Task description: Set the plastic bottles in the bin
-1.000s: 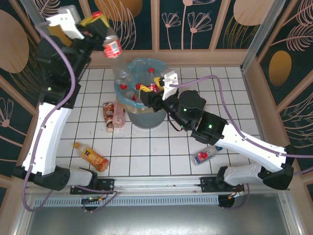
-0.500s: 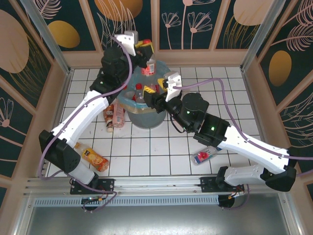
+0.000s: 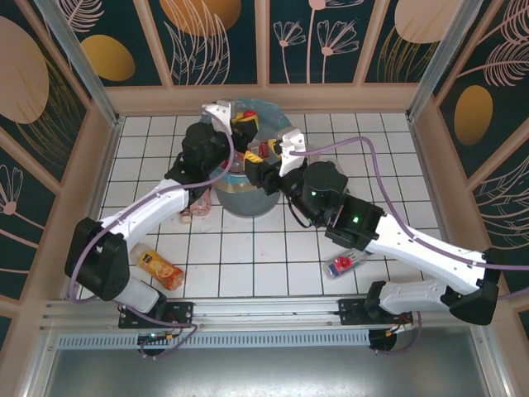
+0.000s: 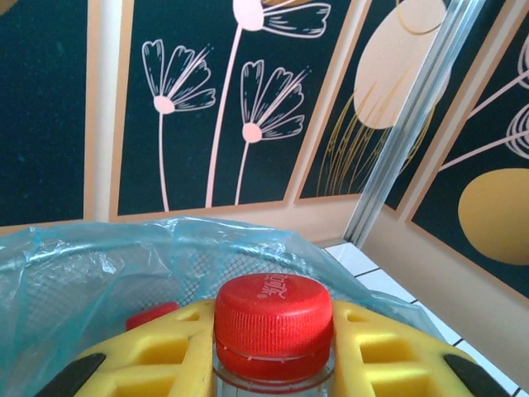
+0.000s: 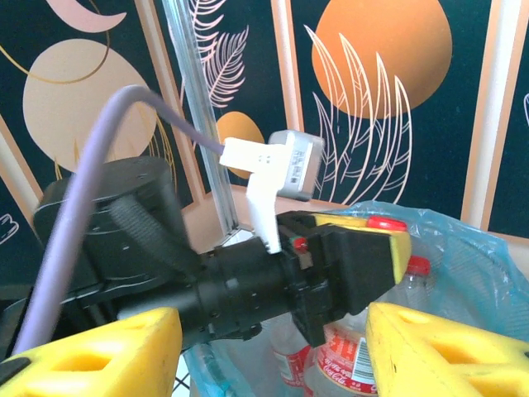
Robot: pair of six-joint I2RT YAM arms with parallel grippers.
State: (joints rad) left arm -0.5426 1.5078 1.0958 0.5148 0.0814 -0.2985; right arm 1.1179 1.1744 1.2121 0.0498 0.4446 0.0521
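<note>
One red-capped clear plastic bottle hangs gripped in the left fingers over the 12 o'clock side of the round grey blue-bagged bin, right fingers spread empty over its middle: seemingly the drop step, needing only a release.

Robot test cell: a staged lab enclosure.
Floor: white square tiles with dark grout, boxed in like a pen. Wall panels at 9, 12 and 3 o'clock: dark printed sheets with leaves, flowers and orange discs in pale wood frames, serving as a backdrop. Aluminium posts at 11 and 1 o'clock. Metal rail at 6 o'clock, carrying left arm and right arm, both white and black, with purple cables run in the open. Perforated metal strip just below the rail. Props: bin near centre; bottles lying on the tiles at 7 and 5 o'clock.
</note>
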